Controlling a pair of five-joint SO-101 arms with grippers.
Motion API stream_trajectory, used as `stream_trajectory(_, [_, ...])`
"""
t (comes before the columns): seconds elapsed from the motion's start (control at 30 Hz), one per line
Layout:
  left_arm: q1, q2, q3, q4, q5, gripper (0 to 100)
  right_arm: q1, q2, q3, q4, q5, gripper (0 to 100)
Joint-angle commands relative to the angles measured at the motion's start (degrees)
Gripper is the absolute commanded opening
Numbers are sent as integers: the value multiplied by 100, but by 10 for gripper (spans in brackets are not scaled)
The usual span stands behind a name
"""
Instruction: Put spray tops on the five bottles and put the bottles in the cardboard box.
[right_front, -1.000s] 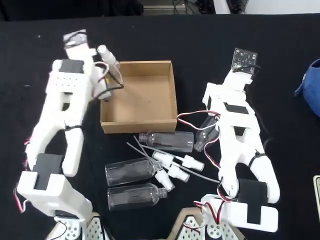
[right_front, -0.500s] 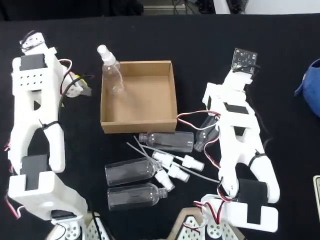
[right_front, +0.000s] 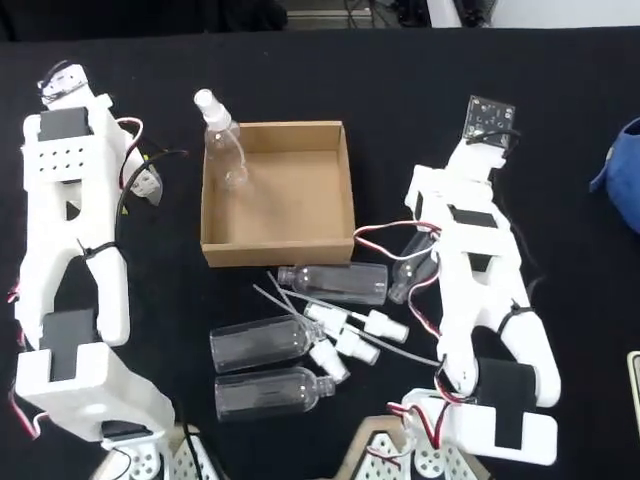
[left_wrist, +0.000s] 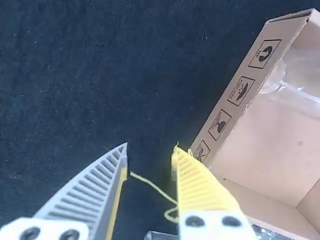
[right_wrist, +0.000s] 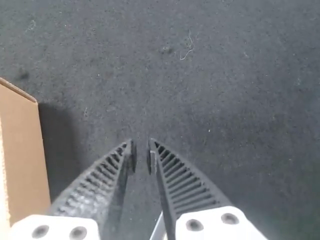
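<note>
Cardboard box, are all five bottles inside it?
No, only one bottle stands in the cardboard box; uncapped bottles lie on the table outside it.

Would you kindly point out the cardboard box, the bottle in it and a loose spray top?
cardboard box (right_front: 278, 251): high view, near wall.
bottle (right_front: 226, 152): high view, clear body.
spray top (right_front: 386, 326): high view, white head.

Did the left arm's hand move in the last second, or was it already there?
Yes. In the high view the left hand has pulled away leftward from the cardboard box, leaving the capped bottle standing in the box's corner.
</note>
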Motion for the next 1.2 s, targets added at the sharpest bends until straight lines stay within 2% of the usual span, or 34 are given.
stream_trajectory(0.0, [-31,-62,-268,44,18,33,-70,-277,-40,-149,-18,35])
stream_trajectory(0.1, [-31,-62,-277,44,-9,33,-70,-277,-40,-149,-18,35])
stream_trajectory(0.17, [-22,-62,-295,44,-308,33,-70,-277,-40,-149,-18,35])
stream_trajectory(0.33, [171,-62,-259,44,-1899,30,-70,-277,-40,-149,-18,35])
stream_trajectory(0.4, [224,-88,-277,141,-2224,30,-70,-277,-40,-149,-18,35])
stream_trajectory(0.73, [453,-53,-268,299,-2084,33,-70,-277,-31,-149,-18,35])
stream_trajectory(0.93, [1007,-53,-312,246,-1916,33,-70,-277,-31,-149,-18,35])
stream_trajectory(1.03, [1279,-53,-189,-149,-1600,32,-70,-277,-22,-149,-18,35])
stream_trajectory(1.17, [1385,-53,66,-738,-1521,30,-53,-277,-22,-149,-18,35])
